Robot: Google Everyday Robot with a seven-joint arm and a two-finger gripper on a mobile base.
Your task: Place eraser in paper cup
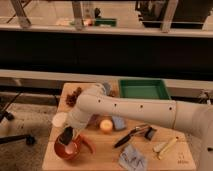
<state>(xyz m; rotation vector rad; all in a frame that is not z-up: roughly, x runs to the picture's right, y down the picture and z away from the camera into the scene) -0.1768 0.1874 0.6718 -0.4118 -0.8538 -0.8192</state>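
The red mug (71, 150), a wide red-orange container with a pale circle inside and a red tab on its right side, sits at the table's front left corner. My gripper (66, 135) hangs at the end of the white arm, a dark shape right over the mug's left half, its tip at or just inside the rim. I cannot tell the eraser apart from that dark tip, so I cannot say where it is.
The wooden table (100, 155) also carries an orange ball (106, 125), a white disc (59, 119), a long black-handled tool (128, 137), a small black clip-like piece (150, 133), a grey-blue cloth (132, 158) and yellow sticks (168, 146). A green tray (143, 90) stands at the back right.
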